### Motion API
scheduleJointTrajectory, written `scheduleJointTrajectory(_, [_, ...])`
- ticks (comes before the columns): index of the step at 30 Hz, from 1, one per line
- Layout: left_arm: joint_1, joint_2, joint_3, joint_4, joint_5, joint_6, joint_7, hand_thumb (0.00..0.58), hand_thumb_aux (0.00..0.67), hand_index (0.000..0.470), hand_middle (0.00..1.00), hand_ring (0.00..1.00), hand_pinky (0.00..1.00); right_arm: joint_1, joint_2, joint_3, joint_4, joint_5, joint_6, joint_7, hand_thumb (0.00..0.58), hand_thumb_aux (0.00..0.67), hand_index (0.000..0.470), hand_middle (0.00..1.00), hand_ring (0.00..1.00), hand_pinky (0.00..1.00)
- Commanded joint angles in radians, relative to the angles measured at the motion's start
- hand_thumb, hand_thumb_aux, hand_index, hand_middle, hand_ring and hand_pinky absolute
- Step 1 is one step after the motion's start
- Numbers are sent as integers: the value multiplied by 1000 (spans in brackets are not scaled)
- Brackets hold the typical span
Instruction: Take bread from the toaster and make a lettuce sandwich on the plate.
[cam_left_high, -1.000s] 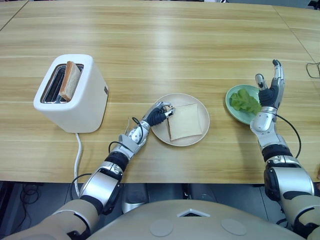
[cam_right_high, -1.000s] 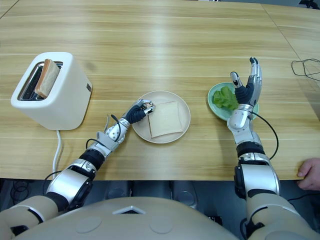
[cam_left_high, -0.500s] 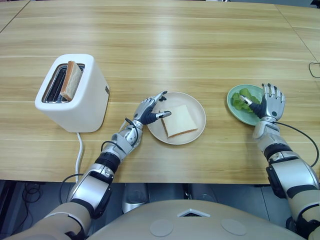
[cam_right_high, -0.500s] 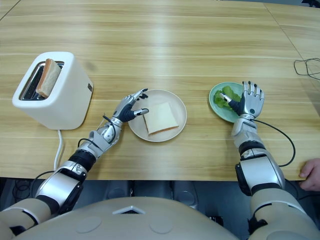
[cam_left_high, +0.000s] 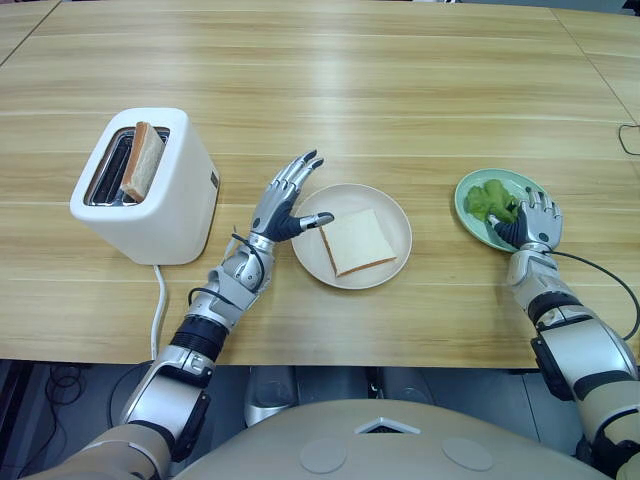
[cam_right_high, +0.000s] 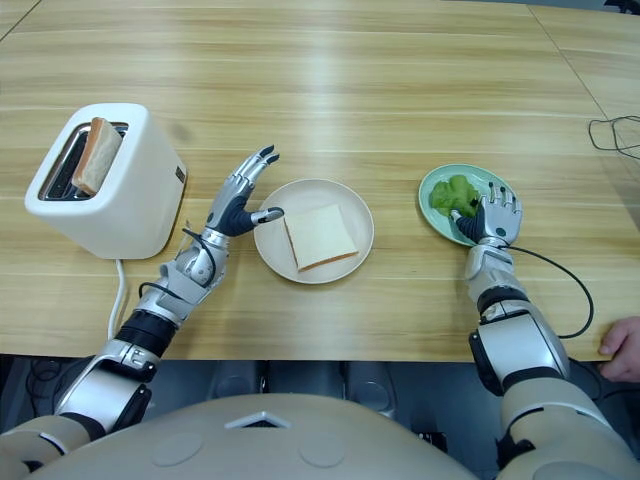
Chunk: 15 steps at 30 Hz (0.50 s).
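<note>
Looking just left of the frame's centre, you find the robot's left hand (cam_left_high: 283, 205) held open, fingers spread and holding nothing. It is raised just beside the left rim of the round beige plate (cam_left_high: 352, 198), its thumb pointing toward that rim. One square slice of white bread (cam_left_high: 358, 242) lies flat on that plate, turned a little askew.

At the left of the frame the white boxy toaster (cam_left_high: 150, 190) stands on the light wooden desk (cam_left_high: 380, 90). A brown-crusted slice of bread (cam_left_high: 142, 160) stands up out of its slot, and a white cord (cam_left_high: 157, 300) runs from its base toward the lower edge.

At the right of the frame sits the small round green plate (cam_left_high: 520, 182) carrying the green lettuce leaf (cam_left_high: 490, 200). The right hand (cam_left_high: 530, 222) lies over the near right part of that plate, close against the lettuce. You cannot tell whether it grips the leaf or merely lies beside it.
</note>
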Motion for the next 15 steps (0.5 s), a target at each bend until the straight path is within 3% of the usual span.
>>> scheduleJointTrajectory(1, [15,6,18,-17,-16,14,-16,0,0,0,0,0,0,6,-10,9,10,12,7,22,580,670,460,0,0,0])
scheduleJointTrajectory(10, [21,-2,38,-5,-35,6,-26,0,0,0,0,0,0,1,-27,35,-74,-34,-29,-153,580,670,460,0,0,0])
scheduleJointTrajectory(15, [22,9,65,2,-50,12,-11,0,0,0,0,0,0,36,-41,82,-300,-89,-174,-256,580,670,460,0,0,0])
